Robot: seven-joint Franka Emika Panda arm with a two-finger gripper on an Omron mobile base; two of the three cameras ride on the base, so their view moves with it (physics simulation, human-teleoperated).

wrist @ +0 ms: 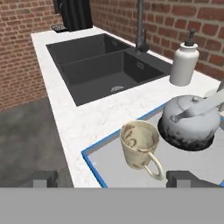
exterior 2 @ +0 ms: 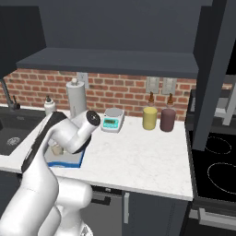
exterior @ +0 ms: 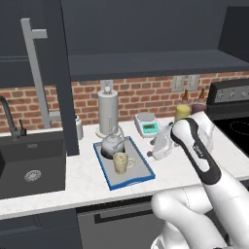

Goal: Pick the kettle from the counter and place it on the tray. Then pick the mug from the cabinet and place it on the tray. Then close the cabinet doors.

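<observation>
Your mug (exterior: 121,162) and kettle (exterior: 112,144) both sit on the tray (exterior: 144,173), near the table's (exterior: 87,180) front edge. Your pincer (wrist: 113,178) is open and holds nothing, just beside the mug. The door (exterior: 59,73) is not shut yet. When you swing your arm up to it, you could bump the mug and tip it over.

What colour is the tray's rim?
Blue, around a grey surface; the tray rim shows best in the left base view.
</observation>
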